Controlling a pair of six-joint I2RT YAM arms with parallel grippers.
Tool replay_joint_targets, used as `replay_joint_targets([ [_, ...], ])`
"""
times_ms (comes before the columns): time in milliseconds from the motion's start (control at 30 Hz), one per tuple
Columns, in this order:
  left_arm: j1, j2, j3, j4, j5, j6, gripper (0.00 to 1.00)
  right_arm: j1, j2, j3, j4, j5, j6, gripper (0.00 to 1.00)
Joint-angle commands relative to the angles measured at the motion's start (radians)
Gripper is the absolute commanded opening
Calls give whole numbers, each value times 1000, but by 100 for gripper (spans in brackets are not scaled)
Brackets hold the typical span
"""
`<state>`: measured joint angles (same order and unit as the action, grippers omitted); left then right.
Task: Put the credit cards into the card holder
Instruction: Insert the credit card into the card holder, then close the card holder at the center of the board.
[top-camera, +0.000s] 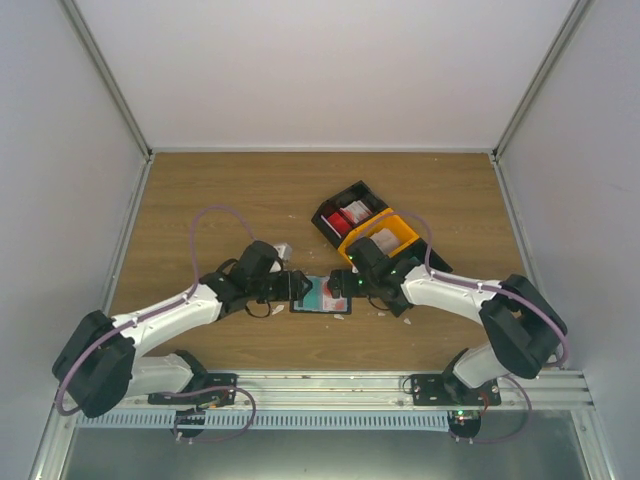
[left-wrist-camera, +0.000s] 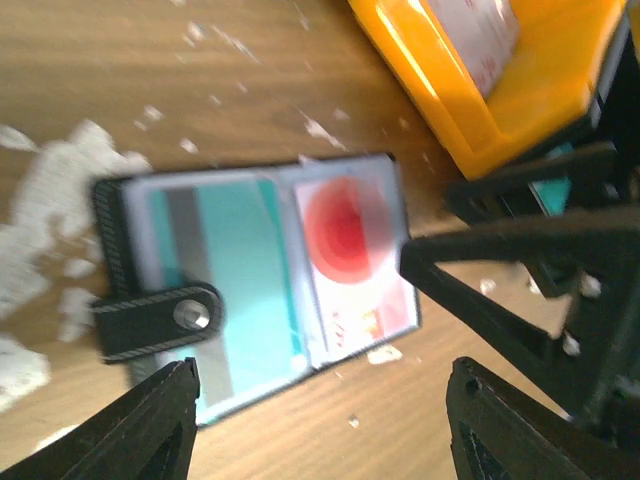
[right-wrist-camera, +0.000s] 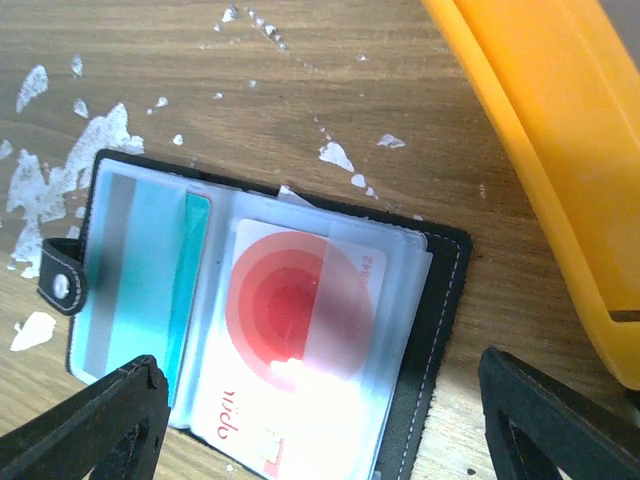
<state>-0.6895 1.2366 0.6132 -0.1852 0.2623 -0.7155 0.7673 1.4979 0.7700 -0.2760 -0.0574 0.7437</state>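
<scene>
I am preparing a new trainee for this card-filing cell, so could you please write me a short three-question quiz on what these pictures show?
1. True or false: the card holder lies shut on the table.
2. The card beside the teal card bears: A red circles, B a green stripe, C a blue star?
3. Fill in: the left gripper and right gripper both stand ___, holding nothing.
Key: 1 false; 2 A; 3 open.
</scene>
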Motion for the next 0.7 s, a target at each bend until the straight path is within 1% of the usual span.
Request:
replay_joint_targets([
  [0,48,-54,22,-69,-150,56,70,11,-26,23,10,18,-21,84],
  [167,143,-89,-41,-14,-74,53,69,68,16,93,23,-5,-18,83],
  [400,258,-121,-137,46,35,26,68,163,124,183,80,-30,10,83],
  [567,323,-174,-217,62,61,-4,71,182,182,200,129,-74,63,76],
  [667,349,-195,-250,71,79,-2,72,184,207,201,144,-67,101,72],
])
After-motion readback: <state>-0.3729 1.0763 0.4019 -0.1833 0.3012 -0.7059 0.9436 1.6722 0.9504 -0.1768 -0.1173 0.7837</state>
